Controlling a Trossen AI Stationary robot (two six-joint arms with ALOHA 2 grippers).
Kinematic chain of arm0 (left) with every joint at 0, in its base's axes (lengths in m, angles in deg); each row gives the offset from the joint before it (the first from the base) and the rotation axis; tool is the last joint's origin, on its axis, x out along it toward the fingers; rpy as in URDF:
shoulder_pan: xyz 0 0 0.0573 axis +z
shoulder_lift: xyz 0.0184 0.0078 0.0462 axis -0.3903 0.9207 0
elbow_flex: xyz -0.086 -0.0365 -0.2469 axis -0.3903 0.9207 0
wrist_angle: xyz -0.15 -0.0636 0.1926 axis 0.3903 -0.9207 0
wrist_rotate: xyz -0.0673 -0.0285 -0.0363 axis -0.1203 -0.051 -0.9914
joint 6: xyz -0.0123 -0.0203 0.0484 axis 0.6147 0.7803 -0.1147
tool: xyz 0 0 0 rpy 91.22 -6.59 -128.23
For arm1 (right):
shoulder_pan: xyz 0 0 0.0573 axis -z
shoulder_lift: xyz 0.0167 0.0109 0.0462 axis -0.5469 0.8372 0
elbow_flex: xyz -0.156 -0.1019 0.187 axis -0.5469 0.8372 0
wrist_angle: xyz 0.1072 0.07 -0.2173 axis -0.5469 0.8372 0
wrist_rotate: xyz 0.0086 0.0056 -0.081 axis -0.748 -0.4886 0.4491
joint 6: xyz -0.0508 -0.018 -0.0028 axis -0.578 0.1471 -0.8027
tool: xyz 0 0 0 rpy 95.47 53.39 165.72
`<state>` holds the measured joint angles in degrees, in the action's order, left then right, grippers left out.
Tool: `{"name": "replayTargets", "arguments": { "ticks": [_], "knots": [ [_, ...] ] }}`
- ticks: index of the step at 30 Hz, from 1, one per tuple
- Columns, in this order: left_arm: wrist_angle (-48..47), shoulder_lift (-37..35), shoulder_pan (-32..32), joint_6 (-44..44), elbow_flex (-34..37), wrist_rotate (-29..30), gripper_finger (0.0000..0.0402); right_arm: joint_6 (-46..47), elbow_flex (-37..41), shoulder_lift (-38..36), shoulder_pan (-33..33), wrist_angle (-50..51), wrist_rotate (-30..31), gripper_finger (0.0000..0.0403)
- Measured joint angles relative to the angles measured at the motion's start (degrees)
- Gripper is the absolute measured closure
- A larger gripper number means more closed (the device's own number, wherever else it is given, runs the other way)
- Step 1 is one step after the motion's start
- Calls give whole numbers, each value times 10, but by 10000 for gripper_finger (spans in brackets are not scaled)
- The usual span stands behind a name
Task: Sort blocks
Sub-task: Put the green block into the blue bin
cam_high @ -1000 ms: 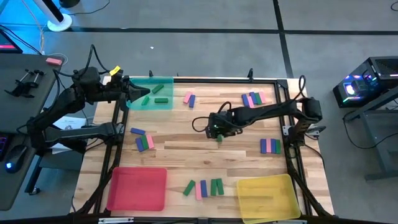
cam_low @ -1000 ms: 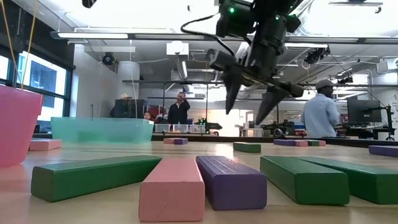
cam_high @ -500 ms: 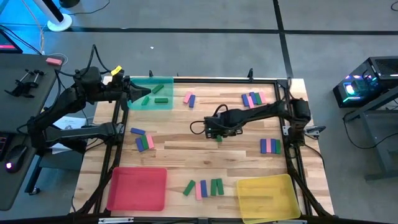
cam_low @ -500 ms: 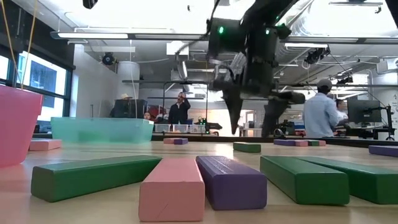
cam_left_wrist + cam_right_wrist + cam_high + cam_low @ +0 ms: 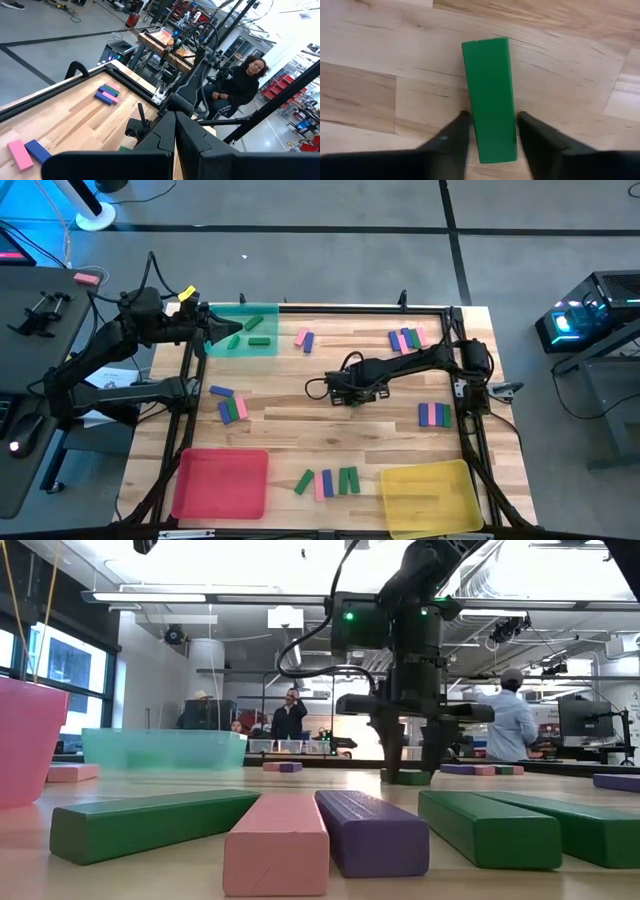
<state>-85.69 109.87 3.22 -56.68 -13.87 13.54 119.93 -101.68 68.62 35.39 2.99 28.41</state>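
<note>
moved: right gripper (image 5: pixel 409 776) dropped from above the worktop (image 5: pixel 330 425) to its surface since a second ago; fingers narrowed from wide spread to straddling the green block (image 5: pixel 489 97)
right gripper: fingers down either side of the block's near end, part open, small gaps both sides in the wrist view; not yet pinching, I'd say
block: flat on the worktop centre, alone, well apart from the other clusters
left gripper (image 5: pixel 222 332): pressed together, empty, parked over the green tray (image 5: pixel 262 313)
do it well: close squarely on the long sides, stay centred so the block doesn't twist; lift straight before heading to the green tray, likely its bin
hidden: high view, arm covers the block; low view, only a sliver of green between the fingertips; contact at the pads unclear; left wrist view blocked only along the bottom by its own fingers
</note>
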Motion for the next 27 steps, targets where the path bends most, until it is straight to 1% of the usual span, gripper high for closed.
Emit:
{"name": "replayTargets", "arguments": {
  "ticks": [3,4,9,12,16,18,20,21,24,27],
  "knots": [
    [0,0,0,0,0,0,401,-14,0,-1,-3,7,0,355],
    [0,0,0,0,0,0,401,-21,0,-4,-5,8,0,364],
    [19,1,0,11,0,0,401,-20,2,-28,-15,27,-2,364],
    [50,8,0,15,0,-1,401,-20,3,-73,-23,52,6,364],
    [91,29,0,10,0,-1,401,-24,2,-148,-37,82,60,364],
    [107,47,0,10,0,-1,401,-37,2,-193,-49,73,85,364],
    [107,71,-1,6,-1,-3,401,-63,2,-240,-59,68,96,364],
    [107,85,-3,-5,-1,-13,401,-83,2,-261,-63,57,97,364],
    [111,139,-17,-56,-1,-61,399,-154,2,-319,-72,18,99,364],
    [158,198,-46,-94,0,-97,381,-216,1,-363,-73,-20,89,364]
  ]
}}
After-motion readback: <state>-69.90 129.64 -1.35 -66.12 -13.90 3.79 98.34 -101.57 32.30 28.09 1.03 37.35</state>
